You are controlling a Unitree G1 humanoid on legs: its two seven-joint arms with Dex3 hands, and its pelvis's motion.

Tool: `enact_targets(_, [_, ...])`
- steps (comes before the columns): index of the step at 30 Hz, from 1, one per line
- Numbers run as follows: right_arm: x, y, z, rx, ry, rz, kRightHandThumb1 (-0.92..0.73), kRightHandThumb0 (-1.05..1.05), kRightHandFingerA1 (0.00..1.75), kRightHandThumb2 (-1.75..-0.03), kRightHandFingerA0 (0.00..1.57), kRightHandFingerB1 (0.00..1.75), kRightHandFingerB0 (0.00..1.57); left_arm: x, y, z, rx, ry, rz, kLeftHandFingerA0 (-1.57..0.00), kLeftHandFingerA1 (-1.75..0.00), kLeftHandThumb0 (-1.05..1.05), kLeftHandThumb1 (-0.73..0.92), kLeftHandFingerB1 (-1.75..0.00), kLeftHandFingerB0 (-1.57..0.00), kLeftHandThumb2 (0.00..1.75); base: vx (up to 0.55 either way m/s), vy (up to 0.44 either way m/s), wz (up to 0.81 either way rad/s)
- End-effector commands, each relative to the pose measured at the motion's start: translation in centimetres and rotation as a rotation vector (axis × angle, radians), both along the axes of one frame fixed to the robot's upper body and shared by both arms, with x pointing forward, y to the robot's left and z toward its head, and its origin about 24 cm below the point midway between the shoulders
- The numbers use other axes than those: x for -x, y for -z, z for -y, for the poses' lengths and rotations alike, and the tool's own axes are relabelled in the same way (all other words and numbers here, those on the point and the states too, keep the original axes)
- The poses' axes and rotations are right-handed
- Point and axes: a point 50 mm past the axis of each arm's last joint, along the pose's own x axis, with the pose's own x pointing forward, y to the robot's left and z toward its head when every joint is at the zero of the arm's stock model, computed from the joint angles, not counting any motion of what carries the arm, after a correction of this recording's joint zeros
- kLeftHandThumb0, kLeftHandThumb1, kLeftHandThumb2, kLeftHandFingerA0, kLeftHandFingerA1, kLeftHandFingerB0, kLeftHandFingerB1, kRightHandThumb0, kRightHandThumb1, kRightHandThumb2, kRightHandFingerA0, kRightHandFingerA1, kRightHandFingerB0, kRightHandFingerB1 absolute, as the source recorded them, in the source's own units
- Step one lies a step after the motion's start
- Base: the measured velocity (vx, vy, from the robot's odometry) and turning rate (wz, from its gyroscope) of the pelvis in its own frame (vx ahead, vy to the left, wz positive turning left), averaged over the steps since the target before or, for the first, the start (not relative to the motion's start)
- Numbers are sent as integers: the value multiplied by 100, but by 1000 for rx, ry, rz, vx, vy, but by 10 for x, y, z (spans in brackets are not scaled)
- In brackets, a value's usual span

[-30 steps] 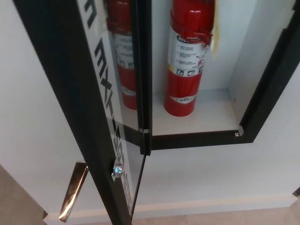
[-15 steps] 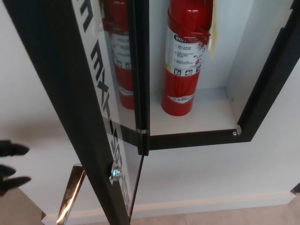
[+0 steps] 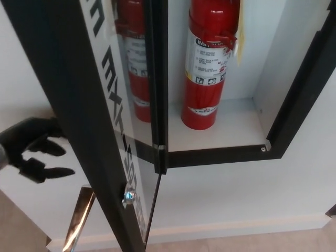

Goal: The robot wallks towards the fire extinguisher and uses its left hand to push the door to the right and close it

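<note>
white wall [image 3: 220,194] | recessed cabinet [image 3: 294,105] | door [image 3: 68,105] ajar | left hand [image 3: 31,148] nr

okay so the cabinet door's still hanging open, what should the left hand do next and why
Probably move the left hand rightward until it meets the black frame of the door, then push. The hand is open, fingers spread, just left of the frame, and the door stands wide open with the fire extinguisher exposed.
</note>
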Motion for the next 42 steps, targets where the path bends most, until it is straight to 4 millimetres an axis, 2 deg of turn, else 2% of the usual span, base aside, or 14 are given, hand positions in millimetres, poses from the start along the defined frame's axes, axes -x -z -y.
enact_targets(1, [2,-3,5,-2,12,1,-48,-58,48,-55,32,34,31,-1,0,13,-13,59,-48,-47,-56,-61,37,-48,-38,77,0,0,0])
enact_targets(2, [1,-3,5,8,4,-3,-49,-57,47,-55,33,31,32,1,-1,26,-9,123,-52,-50,-48,-60,48,-35,-44,56,0,0,0])
enact_targets(3, [0,-3,5,21,-6,-9,-49,-57,47,-55,33,31,32,5,-2,43,-2,204,-57,-50,-48,-60,48,-35,-44,56,0,0,0])
enact_targets(6, [-1,-1,6,38,-22,-18,-48,-59,47,-55,32,31,31,12,-5,60,0,301,-75,-52,-49,-62,48,-36,-45,56,0,0,0])
enact_targets(7, [-1,-2,6,36,-23,-16,-50,-58,48,-55,33,33,31,16,-7,68,9,343,-87,-46,-54,-61,38,-48,-41,76,0,0,0])
enact_targets(9, [-2,-1,8,35,-20,-14,-47,-58,48,-56,32,32,32,27,-12,82,28,417,-112,-48,-56,-62,37,-49,-42,77,0,0,0])
enact_targets(10, [-2,-1,9,35,-16,-14,-47,-58,48,-56,32,32,32,28,-13,84,32,426,-116,-48,-56,-62,37,-49,-42,77,0,0,0])
enact_targets(11, [-2,0,10,36,-10,-16,-39,-61,53,-76,29,43,26,30,-14,86,38,441,-125,-52,-49,-62,48,-38,-46,56,0,0,0])
enact_targets(13, [-2,-1,10,37,-6,-17,-39,-61,53,-76,29,43,26,32,-16,88,38,450,-133,-52,-49,-62,48,-38,-46,56,0,0,0])
enact_targets(14, [-2,-1,11,36,-3,-18,-48,-57,46,-56,32,32,33,32,-17,88,39,451,-134,-52,-49,-64,47,-38,-46,56,0,0,0])
enact_targets(27, [-4,-3,12,27,3,-9,-50,-50,44,-55,28,33,33,39,-36,100,44,582,-246,-51,-52,-64,48,-41,-52,54,0,0,0])
enact_targets(33, [-5,-2,12,26,9,-9,-49,-53,46,-55,28,33,34,42,-61,115,40,688,-271,-50,-52,-61,48,-43,-52,55,0,0,0])
enact_targets(37, [-4,-1,10,26,3,-16,-49,-52,46,-56,27,33,34,39,-74,125,72,724,-213,-54,-57,-69,43,-46,-54,58,0,0,0])
enact_targets(42, [-2,1,9,12,10,-25,-49,-54,45,-55,27,32,33,25,-89,139,153,714,-116,-58,-54,-55,51,-43,-55,56,0,0,0])
